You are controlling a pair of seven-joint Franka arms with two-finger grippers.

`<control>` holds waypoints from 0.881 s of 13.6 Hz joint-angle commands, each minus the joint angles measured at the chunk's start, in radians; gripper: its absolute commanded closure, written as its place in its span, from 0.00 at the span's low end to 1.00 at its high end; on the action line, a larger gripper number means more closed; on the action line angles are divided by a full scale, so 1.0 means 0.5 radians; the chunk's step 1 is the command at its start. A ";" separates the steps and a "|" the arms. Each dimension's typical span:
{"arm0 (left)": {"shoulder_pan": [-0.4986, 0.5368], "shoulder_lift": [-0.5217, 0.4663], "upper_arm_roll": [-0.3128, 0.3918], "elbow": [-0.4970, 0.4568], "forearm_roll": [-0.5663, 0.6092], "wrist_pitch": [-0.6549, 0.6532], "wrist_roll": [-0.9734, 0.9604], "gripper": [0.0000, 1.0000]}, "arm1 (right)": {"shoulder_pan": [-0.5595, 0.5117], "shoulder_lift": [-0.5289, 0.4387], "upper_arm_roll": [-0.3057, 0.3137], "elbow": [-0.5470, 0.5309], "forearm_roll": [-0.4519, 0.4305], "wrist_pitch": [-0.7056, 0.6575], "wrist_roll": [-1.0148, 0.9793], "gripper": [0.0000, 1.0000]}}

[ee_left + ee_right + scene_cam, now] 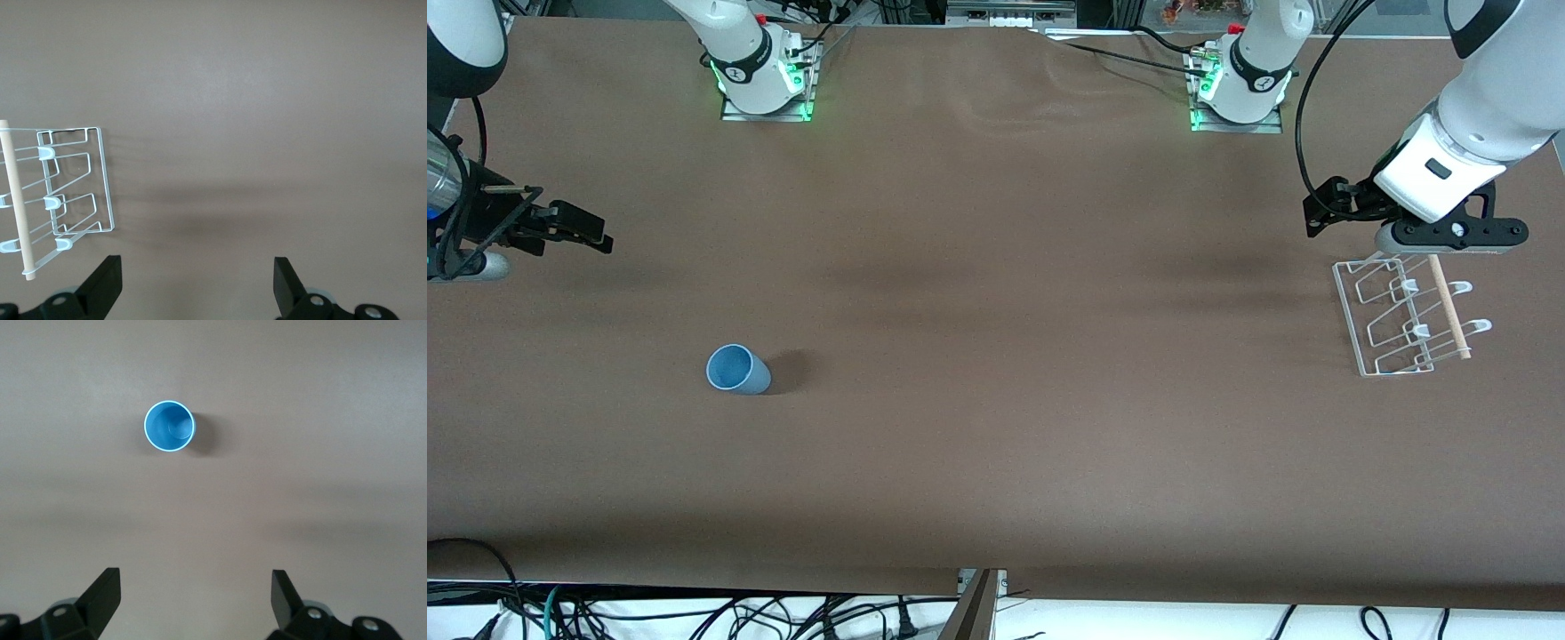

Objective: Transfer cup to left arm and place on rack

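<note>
Nearest the front camera, at about eight o'clock from the middle of the table [996,462], the cup [737,369] is standing upright with its mouth facing up, toward the right arm's end of the table and well apart from everything else. Nothing is touching it. In the right wrist view it is showing as a blue ring, with bare brown table around it on all sides.

Farther from the camera, at roughly three o'clock from the table's middle and toward the left arm's end, the rack [1405,320] is sitting empty, its wooden dowel [1449,307] lying across the looped hooks.

The left gripper [1449,233] is hovering over bare table beside the rack, at about three o'clock. Its claw is spread wide and gripping nothing, as the left wrist view shows, with open table between the fingers [107,283].

At about nine o'clock the right gripper [574,227] is hanging in the air over bare table, farther from the camera than the cup. Its claw is likewise spread and empty, its fingers [103,593] framing only table.

By my judgement the task is sitting at its very beginning. No step is showing as done: the cup is not grasped, not handed over, not racked. Left to do are the right arm's pickup, the handover to the left arm, and the placing on the rack. The left arm is waiting.
</note>
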 commanded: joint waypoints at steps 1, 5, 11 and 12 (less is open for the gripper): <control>0.002 0.021 -0.015 0.056 0.056 -0.045 -0.026 0.00 | -0.022 -0.029 0.022 -0.028 -0.043 0.004 -0.017 0.00; 0.002 0.021 -0.012 0.056 0.053 -0.048 -0.023 0.00 | -0.019 -0.026 0.028 -0.007 -0.052 -0.002 -0.036 0.00; 0.002 0.021 -0.015 0.056 0.053 -0.048 -0.026 0.00 | -0.019 -0.008 0.031 0.021 -0.058 0.004 -0.042 0.00; 0.002 0.024 -0.015 0.056 0.056 -0.045 -0.026 0.00 | -0.016 -0.008 0.031 0.021 -0.076 0.004 -0.042 0.00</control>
